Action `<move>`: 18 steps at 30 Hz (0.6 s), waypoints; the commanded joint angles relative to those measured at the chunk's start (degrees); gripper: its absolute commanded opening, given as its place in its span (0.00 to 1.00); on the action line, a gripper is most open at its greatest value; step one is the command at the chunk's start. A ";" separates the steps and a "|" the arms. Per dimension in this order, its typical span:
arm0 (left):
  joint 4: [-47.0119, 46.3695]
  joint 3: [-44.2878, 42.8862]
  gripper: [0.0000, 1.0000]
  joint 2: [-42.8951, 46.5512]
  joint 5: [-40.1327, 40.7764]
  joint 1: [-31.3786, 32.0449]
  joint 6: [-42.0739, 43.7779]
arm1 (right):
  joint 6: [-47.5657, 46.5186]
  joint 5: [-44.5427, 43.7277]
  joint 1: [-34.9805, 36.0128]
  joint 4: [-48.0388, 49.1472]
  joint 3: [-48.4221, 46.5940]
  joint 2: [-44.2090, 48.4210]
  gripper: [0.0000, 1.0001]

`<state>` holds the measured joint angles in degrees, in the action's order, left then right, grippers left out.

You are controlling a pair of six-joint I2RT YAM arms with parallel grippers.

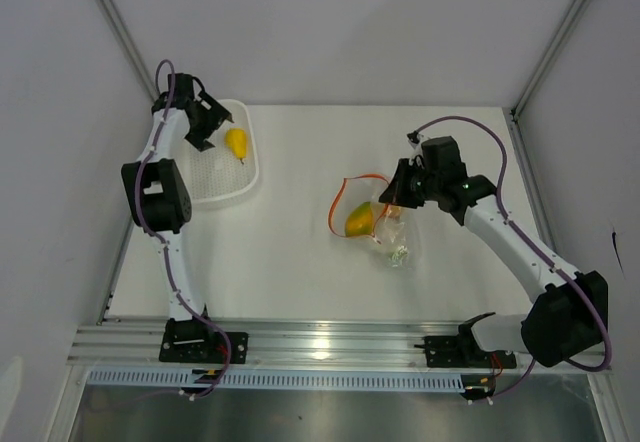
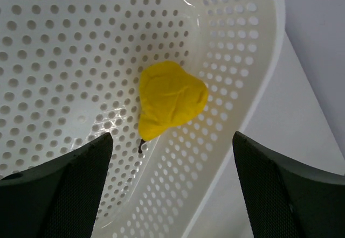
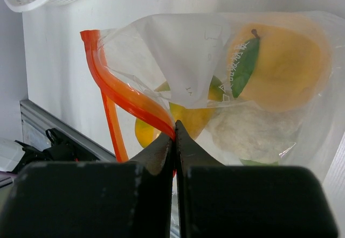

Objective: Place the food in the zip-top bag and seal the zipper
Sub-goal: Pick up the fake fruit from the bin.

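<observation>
A yellow pear-shaped fruit (image 1: 237, 142) (image 2: 170, 99) lies in the white mesh basket (image 1: 225, 194) (image 2: 64, 60) at the far left. My left gripper (image 1: 207, 132) (image 2: 171, 184) hovers just above it, open, with nothing between its fingers. Mid-table lies the clear zip-top bag (image 1: 385, 230) (image 3: 178, 60), mouth gaping towards the left. Inside it are an orange round fruit (image 3: 283, 68), a yellow-green fruit (image 1: 360, 221) (image 3: 188, 117) and a white cauliflower-like piece (image 3: 253, 133). My right gripper (image 1: 392, 196) (image 3: 175, 127) is shut on the orange-red zipper (image 1: 343, 199) (image 3: 121, 95) at the mouth's upper edge.
The basket sits against the left wall, and the left arm's elbow (image 1: 153, 194) hangs beside its near side. An aluminium rail (image 1: 320, 342) runs along the table's near edge. Upright frame posts stand at the back corners.
</observation>
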<state>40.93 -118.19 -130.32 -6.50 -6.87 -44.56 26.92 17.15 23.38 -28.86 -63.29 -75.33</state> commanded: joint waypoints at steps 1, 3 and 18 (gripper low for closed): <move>0.03 -4.32 0.94 -1.51 -3.24 0.37 -1.24 | -0.20 0.96 -0.26 2.58 0.27 -0.34 0.00; 0.90 -6.16 0.95 -2.39 -3.43 0.72 -0.97 | -0.29 0.87 -0.26 2.76 0.44 -0.26 0.00; 8.12 -10.04 0.85 -7.22 -0.35 2.74 -6.33 | -0.02 1.57 -0.96 4.60 2.90 0.88 0.00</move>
<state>48.27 -125.05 -136.70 -7.44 -5.37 -48.47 26.94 18.06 22.72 -26.30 -60.73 -75.46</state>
